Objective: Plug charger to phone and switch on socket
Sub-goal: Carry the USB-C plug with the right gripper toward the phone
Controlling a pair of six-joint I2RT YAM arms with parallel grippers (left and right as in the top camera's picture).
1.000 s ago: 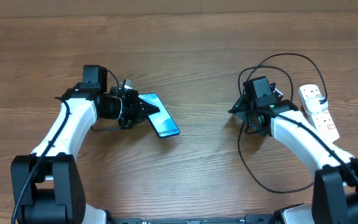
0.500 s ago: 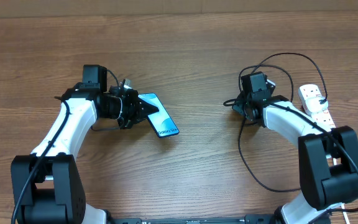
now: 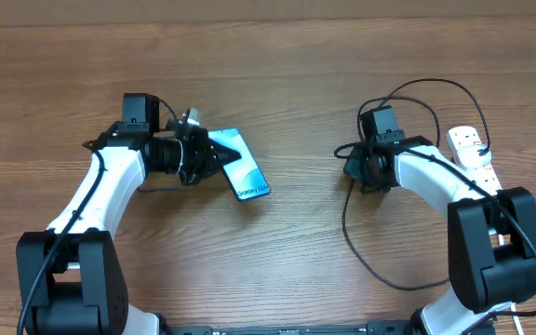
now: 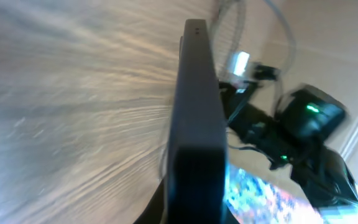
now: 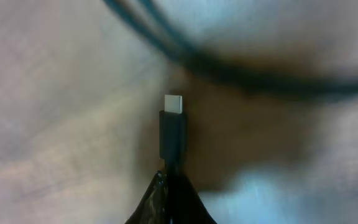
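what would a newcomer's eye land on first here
The light-blue phone stands out, pinched at one long side by the left gripper left of centre. Opposite, the right gripper holds the charger by its plug, silver tip bare, cable looping toward the white socket at the right edge.

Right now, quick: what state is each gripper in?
Left gripper: closed, holding the phone.
Right gripper: closed, holding the charger by its plug.

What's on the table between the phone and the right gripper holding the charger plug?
Nothing: in the overhead view only bare wooden table separates the phone from the right gripper and its charger plug.
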